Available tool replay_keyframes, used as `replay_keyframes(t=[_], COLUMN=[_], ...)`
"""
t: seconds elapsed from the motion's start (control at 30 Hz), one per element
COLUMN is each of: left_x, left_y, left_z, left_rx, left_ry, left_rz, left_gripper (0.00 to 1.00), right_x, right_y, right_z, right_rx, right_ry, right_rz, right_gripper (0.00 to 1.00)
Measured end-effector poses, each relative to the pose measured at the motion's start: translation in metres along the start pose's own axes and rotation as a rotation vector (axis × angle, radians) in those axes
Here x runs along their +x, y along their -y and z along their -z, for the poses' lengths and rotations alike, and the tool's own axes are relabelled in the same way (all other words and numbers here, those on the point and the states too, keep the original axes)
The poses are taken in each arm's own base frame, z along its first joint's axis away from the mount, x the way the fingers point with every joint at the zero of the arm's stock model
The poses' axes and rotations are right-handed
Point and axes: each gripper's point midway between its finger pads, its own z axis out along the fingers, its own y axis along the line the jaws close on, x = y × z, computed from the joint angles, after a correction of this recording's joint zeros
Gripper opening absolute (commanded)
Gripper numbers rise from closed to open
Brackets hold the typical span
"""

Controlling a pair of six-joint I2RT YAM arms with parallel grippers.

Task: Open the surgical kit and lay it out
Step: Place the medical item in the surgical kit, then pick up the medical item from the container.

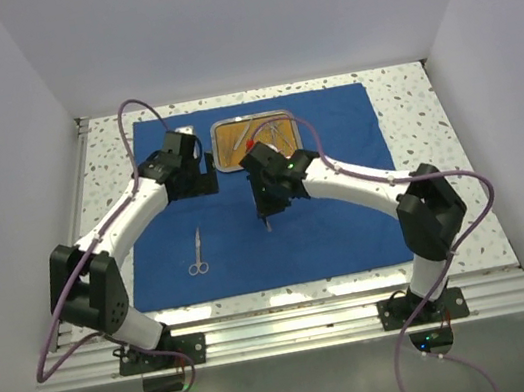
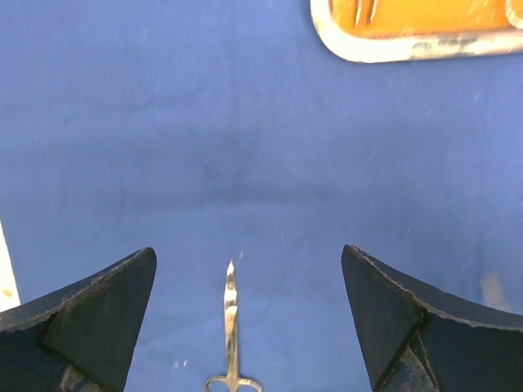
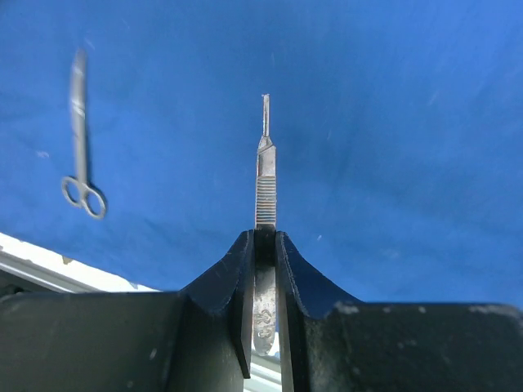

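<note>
In your left wrist view, the top edge cuts the tray (image 2: 384,52) at 1 o'clock, and the bottom edge cuts the scissors (image 2: 231,318) at 6 o'clock. From above, the tools (image 1: 276,131) in the tray (thin silver bits) are too small to tell apart.

The white, dark-speckled bench (image 1: 409,119) is covered across its middle by a large royal-blue cloth wrap (image 1: 345,234), spread flat; bare margins are left at either side.

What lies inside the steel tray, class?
The tray shows an orange-brown lining and a few slim silver instruments; the right arm covers its near edge, hiding anything there.
</note>
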Motion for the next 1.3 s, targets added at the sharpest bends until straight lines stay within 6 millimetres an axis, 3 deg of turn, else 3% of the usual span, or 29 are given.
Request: replay_keyframes(t=[0.2, 0.5, 0.53, 0.57, 0.67, 0.83, 0.97, 1.1, 1.2, 1.3], left_x=[-0.023, -0.053, -0.055, -0.056, -0.057, -0.057, -0.057, -0.058, -0.055, -0.050], left_y=[0.010, 0.018, 0.018, 0.019, 0.019, 0.020, 0.020, 0.019, 0.015, 0.009], left_z=[-0.012, -0.011, -0.011, -0.010, -0.011, -0.011, -0.011, -0.005, 0.006, 0.019], left_rx=[0.009, 0.026, 0.028, 0.029, 0.032, 0.036, 0.036, 0.039, 0.042, 0.042], left_ry=[0.030, 0.087, 0.091, 0.095, 0.096, 0.097, 0.097, 0.107, 0.120, 0.134], left_rz=[0.005, 0.005, 0.007, 0.008, 0.011, 0.011, 0.011, 0.013, 0.016, 0.019], left_gripper=[0.99, 0.99, 0.99, 0.99, 0.99, 0.99, 0.99, 1.00, 0.99, 0.99], right_x=[0.050, 0.081, 0.083, 0.085, 0.085, 0.076, 0.038, -0.033, -0.097, -0.145], right_y=[0.004, 0.010, 0.009, 0.009, 0.007, 0.003, -0.010, -0.014, 0.020, 0.065], right_z=[-0.016, -0.025, -0.027, -0.028, -0.029, -0.023, -0.005, 0.019, 0.027, 0.015], right_rx=[0.047, 0.082, 0.075, 0.069, 0.061, 0.055, 0.046, 0.009, 0.044, 0.119], right_ry=[-0.073, -0.093, -0.093, -0.095, -0.093, -0.078, 0.006, 0.131, 0.226, 0.268], right_rz=[-0.051, -0.104, -0.102, -0.100, -0.092, -0.044, 0.012, -0.011, -0.081, -0.119], right_gripper=[0.00, 0.02, 0.12, 0.34, 0.56, 0.66, 0.66, 0.58, 0.53, 0.51])
